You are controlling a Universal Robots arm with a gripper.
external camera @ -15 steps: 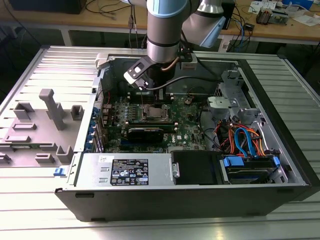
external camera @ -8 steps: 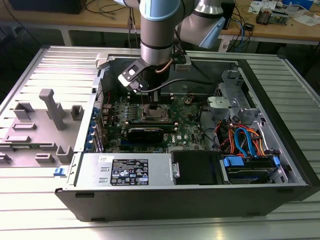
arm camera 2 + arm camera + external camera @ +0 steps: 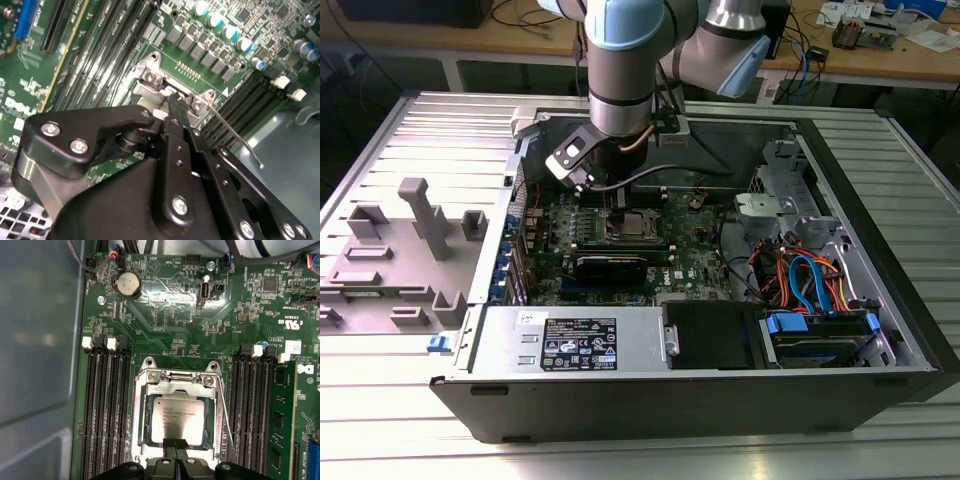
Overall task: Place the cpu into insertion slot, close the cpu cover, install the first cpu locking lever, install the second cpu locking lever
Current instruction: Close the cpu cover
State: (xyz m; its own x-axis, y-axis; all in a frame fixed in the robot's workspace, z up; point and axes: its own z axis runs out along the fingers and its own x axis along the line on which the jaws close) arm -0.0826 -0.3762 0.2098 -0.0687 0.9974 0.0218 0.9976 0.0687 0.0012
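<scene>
The cpu [image 3: 175, 417], a silver-topped square chip, lies flat in the insertion slot [image 3: 138, 440] on the green motherboard. The silvery cpu cover [image 3: 175, 385] lies down around it as a frame, its hinge end at the socket's far edge. A thin wire locking lever [image 3: 223, 412] runs along one side of the socket; in the second wrist view this lever [image 3: 235, 137] sticks out free over the memory slots. My gripper [image 3: 175, 444] is shut, its black fingertips together at the socket's edge over the cover [image 3: 150, 90]. In the exterior view the gripper [image 3: 617, 205] reaches down into the open case at the socket [image 3: 632, 226].
Long black memory slots [image 3: 107, 405] flank the socket, with a green memory stick [image 3: 282, 420] on one side. A coin battery [image 3: 127, 285] sits beyond. The case holds a power supply [image 3: 575, 340] and blue and orange cables [image 3: 810, 280]. A grey fixture [image 3: 420, 230] stands at the exterior view's left.
</scene>
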